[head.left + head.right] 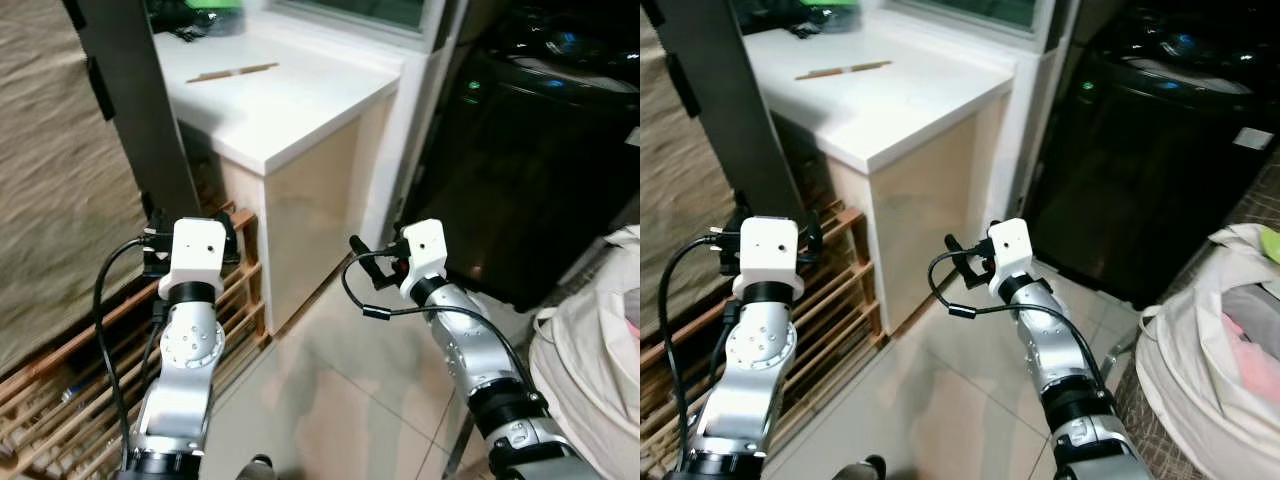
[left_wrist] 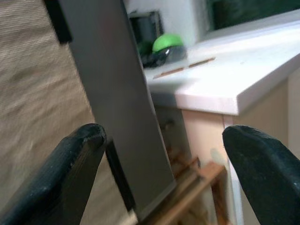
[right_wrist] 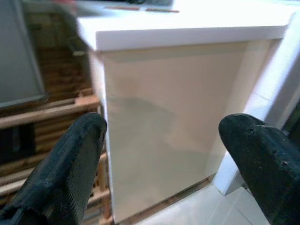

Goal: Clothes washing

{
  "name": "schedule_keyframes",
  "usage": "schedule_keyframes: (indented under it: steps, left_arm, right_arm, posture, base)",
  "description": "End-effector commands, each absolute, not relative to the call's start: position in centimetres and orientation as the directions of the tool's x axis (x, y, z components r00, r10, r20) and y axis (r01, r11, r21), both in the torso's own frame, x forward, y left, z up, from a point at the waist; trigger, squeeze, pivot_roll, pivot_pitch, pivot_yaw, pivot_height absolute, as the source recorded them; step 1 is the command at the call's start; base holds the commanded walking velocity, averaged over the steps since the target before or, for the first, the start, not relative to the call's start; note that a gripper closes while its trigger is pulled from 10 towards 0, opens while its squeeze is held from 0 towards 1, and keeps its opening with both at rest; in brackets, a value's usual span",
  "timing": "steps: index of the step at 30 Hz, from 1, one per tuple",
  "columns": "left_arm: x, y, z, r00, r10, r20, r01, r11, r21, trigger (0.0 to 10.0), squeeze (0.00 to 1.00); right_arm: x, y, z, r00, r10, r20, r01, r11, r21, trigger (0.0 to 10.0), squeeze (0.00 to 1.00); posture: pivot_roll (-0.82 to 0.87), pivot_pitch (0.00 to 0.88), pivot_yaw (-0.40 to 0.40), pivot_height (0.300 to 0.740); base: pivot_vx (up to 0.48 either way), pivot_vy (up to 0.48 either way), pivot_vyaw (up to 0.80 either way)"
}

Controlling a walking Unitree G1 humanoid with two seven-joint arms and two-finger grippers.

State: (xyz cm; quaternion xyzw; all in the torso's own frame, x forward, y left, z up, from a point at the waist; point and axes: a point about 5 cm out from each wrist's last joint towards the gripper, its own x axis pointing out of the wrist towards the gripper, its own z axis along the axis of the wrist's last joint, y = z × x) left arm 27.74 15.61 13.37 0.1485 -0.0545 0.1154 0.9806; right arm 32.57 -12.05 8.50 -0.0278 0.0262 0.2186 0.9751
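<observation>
Both jaws stand wide apart and hold nothing: the left gripper (image 2: 164,173) is raised toward the dark upright panel (image 1: 140,110) and the wooden slatted rack (image 1: 70,380), and the right gripper (image 3: 168,164) points at the beige side of the white table (image 1: 290,100).

From largest to smallest: the black washing machine (image 1: 540,150) stands at the robot's right, behind the right arm, with a small green light on its front. Then comes the white table, then the white laundry bag (image 1: 1210,360) on a brown woven surface at the far right, open at the top, with pink and green cloth inside. A thin wooden stick (image 1: 232,72) lies on the table.

I judge that the task is at its beginning, in the approach step; no clothes are taken yet. The next move probably calls for a turn to the right, toward the bag, and for lowering one gripper into its opening to take a piece of cloth.
</observation>
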Motion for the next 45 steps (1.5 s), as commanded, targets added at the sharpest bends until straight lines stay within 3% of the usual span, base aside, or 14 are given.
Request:
schedule_keyframes:
  steps: [1,9,19,28,33,38,45]
  left_arm:
    - [27.7,15.8,13.1,0.965,0.236,0.117,-0.259,0.931,0.259,10.0,0.00]
    - [27.2,15.8,13.4,0.957,0.243,0.159,-0.279,0.920,0.275,10.0,0.00]
    - [24.6,19.3,9.7,0.962,0.274,0.009,-0.259,0.897,0.357,10.0,0.00]
    - [25.4,17.7,11.1,0.970,0.237,0.048,-0.240,0.920,0.311,10.0,0.00]
    - [24.2,18.6,10.5,0.969,0.244,0.036,-0.242,0.913,0.329,10.0,0.00]
    - [18.9,19.7,7.5,0.980,0.189,-0.059,-0.164,0.942,0.294,10.0,0.00]
    - [19.9,19.2,8.9,0.980,0.200,0.011,-0.194,0.933,0.302,10.0,0.00]
  right_arm:
    - [32.9,-11.9,9.1,0.897,0.439,-0.047,-0.441,0.895,-0.063,10.0,0.00]
    - [33.1,-11.9,9.0,0.890,0.452,-0.056,-0.455,0.888,-0.064,10.0,0.00]
    - [32.3,-13.4,7.9,0.913,0.401,-0.082,-0.405,0.913,-0.046,10.0,0.00]
    - [32.3,-13.2,7.7,0.903,0.421,-0.092,-0.427,0.903,-0.056,10.0,0.00]
    - [32.3,-14.3,7.3,0.928,0.358,-0.104,-0.360,0.933,-0.006,10.0,0.00]
    - [31.5,-17.2,6.2,0.961,0.244,-0.126,-0.254,0.965,-0.063,10.0,0.00]
    - [30.2,-19.0,5.8,0.989,0.119,-0.086,-0.126,0.989,-0.083,10.0,0.00]
  posture:
    - [0.05,0.004,-0.058,0.740]
    - [0.06,0.000,-0.071,0.740]
    - [0.06,0.000,-0.069,0.740]
    - [0.06,0.000,-0.076,0.740]
    - [0.06,0.000,-0.076,0.740]
    - [0.07,0.001,-0.079,0.740]
    - [0.10,0.000,-0.104,0.740]
  base:
    - [0.000,0.000,0.49]
    - [0.000,0.000,0.49]
    - [0.000,0.000,0.48]
    - [0.000,0.000,0.46]
    - [0.000,0.000,0.46]
    - [0.000,0.000,0.44]
    - [0.000,0.000,0.24]
